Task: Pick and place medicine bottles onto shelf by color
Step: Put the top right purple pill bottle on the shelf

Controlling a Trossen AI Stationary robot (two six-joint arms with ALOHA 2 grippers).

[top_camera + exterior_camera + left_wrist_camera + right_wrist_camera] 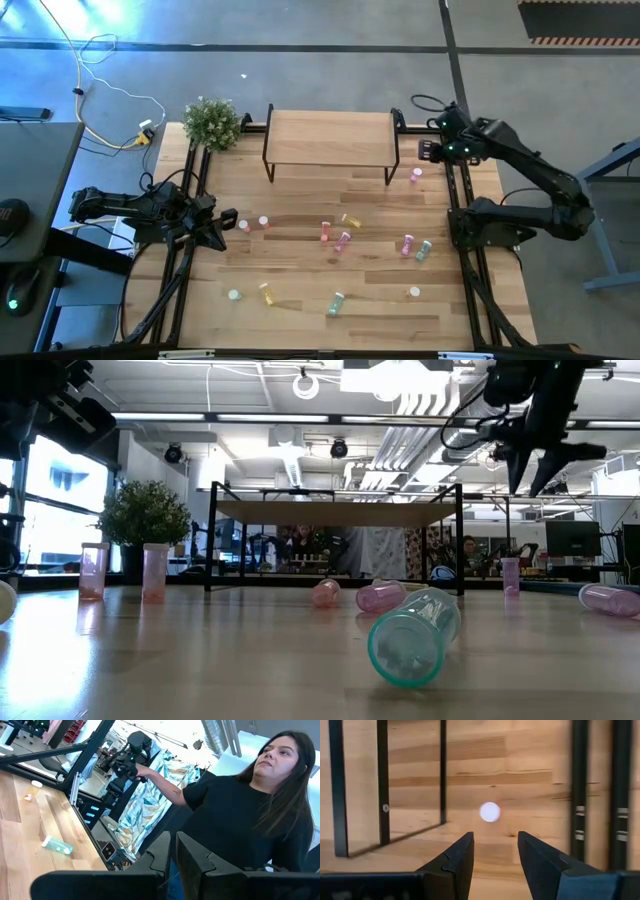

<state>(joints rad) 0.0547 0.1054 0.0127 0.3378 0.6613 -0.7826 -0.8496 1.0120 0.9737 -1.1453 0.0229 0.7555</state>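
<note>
Wood table point(300, 300), empty shelf point(330, 137) at far middle. At left edge, left gripper point(226, 220) clenched on nothing. Across the middle and near side, bottles point(337, 243) scattered, some upright, some lying. At far right, right gripper point(495, 851) parted, empty, hovering above an upright pink bottle point(416, 176) beside the shelf.

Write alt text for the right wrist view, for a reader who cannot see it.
The right end effector, its two dark fingers apart and empty, points down at a small bottle with a white round cap standing on the light wood-plank tabletop. The thin black metal legs of the small shelf stand beside it.
</note>
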